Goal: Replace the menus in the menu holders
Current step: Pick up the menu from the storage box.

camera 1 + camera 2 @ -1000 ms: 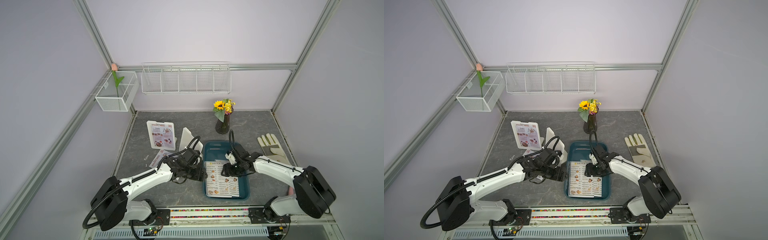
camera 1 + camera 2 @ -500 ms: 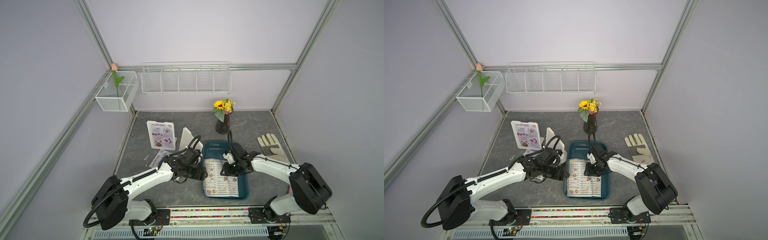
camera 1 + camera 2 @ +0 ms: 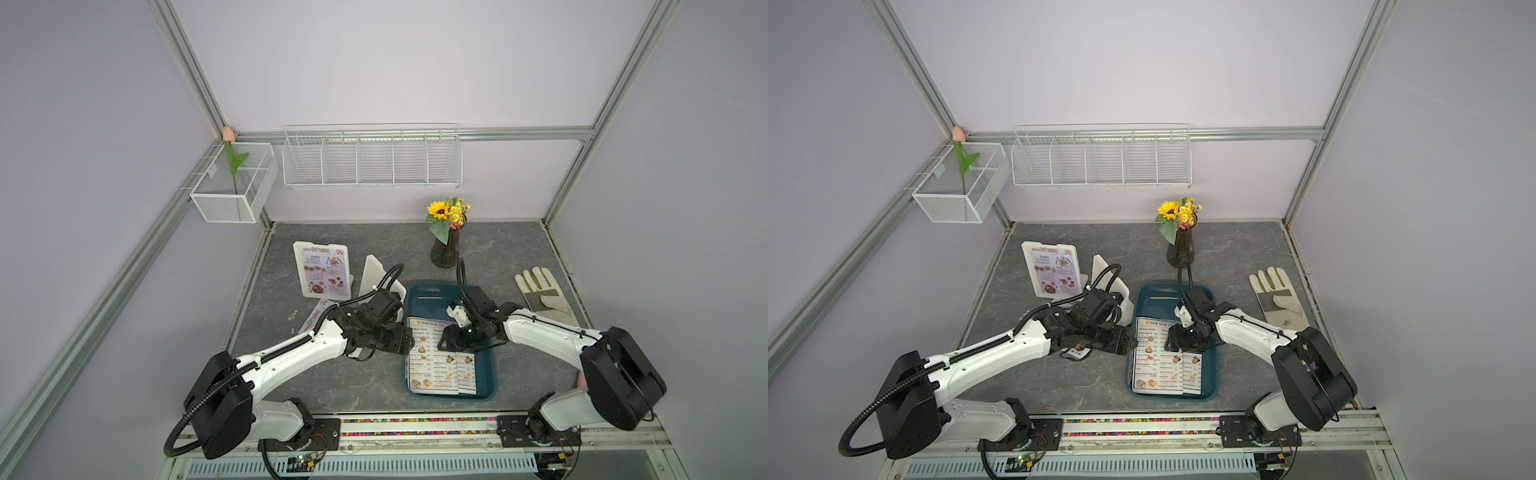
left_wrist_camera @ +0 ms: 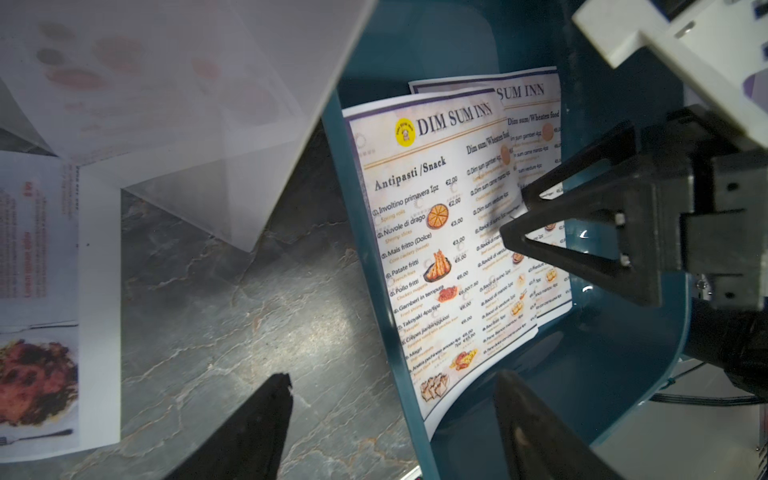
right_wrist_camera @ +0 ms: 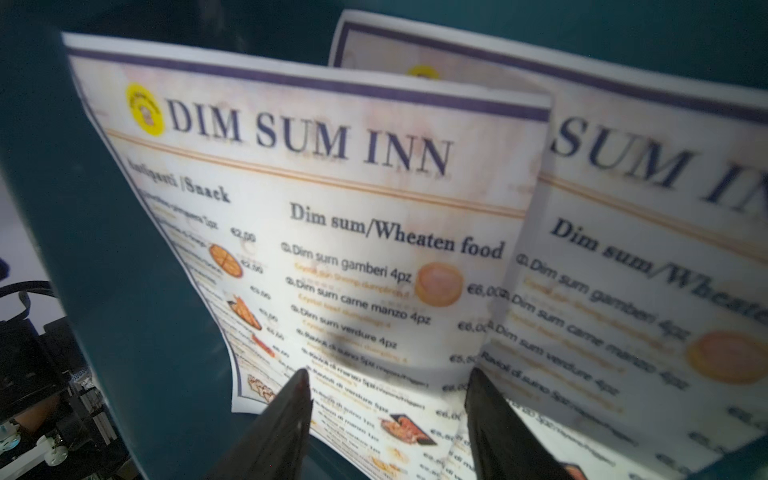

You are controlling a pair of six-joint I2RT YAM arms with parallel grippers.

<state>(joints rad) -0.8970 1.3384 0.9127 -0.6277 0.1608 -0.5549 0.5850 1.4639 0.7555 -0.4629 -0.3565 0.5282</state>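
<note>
**While both grippers gape, the Dim Sum sheets lie in the tray**

Where the grey marbled tabletop (image 3: 353,382) meets the robot's base rail, a dark teal rectangular plastic tray (image 3: 432,305) sits nearest. Two white paper "DIM SUM INN" sheets lie in it, overlapping. The upper menu (image 3: 424,365) curls up against the tray's left wall, and the lower menu (image 3: 466,372) shows from under its right side.

The right gripper (image 3: 449,340) hangs over them, jaws apart and holding nothing. One of its fingertips (image 5: 291,411) is over the upper menu and the other is at that menu's right edge. The left gripper (image 3: 406,345) is at the tray's left rim, jaws wide and empty, one finger over the tabletop and one over the tray.

Beyond it, a pinkish "SPECIAL MENU" paper sheet (image 3: 316,318) lies flat on the tabletop, partly under the left arm. Just behind stands a white translucent tent-shaped plastic menu holder (image 3: 380,276), seen edge-on; I cannot tell whether it holds a sheet. Farther back and left, a second such holder (image 3: 322,270) stands upright with a pinkish special menu in its face.

A pale work glove (image 3: 540,295) lies right of the tray. A dark vase (image 3: 446,249) of yellow flowers stands behind the tray.
</note>
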